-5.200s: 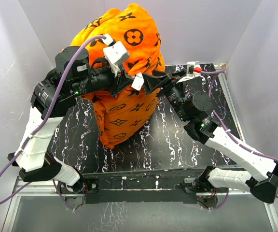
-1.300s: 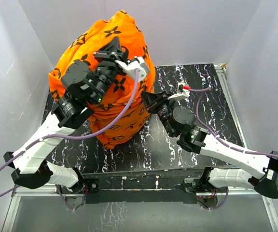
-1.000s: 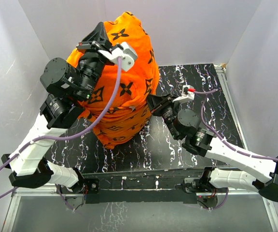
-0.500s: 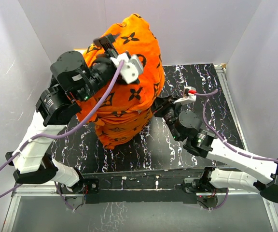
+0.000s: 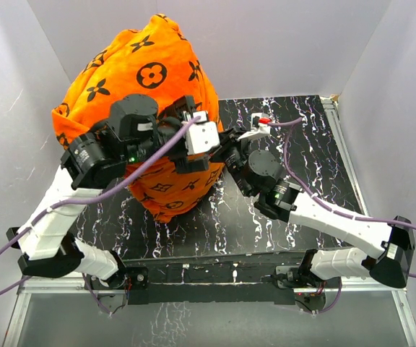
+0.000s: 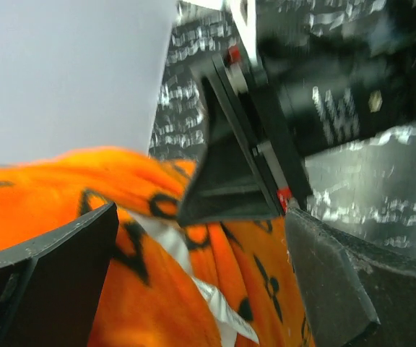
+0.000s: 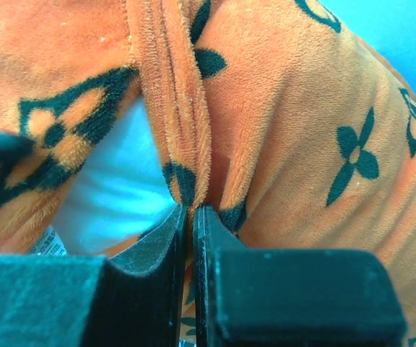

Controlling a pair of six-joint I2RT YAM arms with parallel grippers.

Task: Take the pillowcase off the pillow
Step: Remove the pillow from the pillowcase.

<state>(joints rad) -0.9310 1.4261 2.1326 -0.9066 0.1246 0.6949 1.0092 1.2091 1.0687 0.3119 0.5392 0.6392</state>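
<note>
The orange pillowcase with dark monogram motifs stands bulging at the back left, still over the pillow. In the top view the pillow is hidden; in the right wrist view a pale patch of the pillow shows through the pillowcase opening. My right gripper is shut on the pillowcase's folded hem. My left gripper is open, low beside the right one. Orange fabric and a white label lie between its fingers.
The black marbled table is walled by white panels at the back and both sides. The right arm's black gripper body fills the space just ahead of the left fingers.
My left gripper has let go of the pillowcase's top, opened wide and dropped down beside the right gripper. The pillowcase's top has sprung back up. The right gripper has closed on the hem.
</note>
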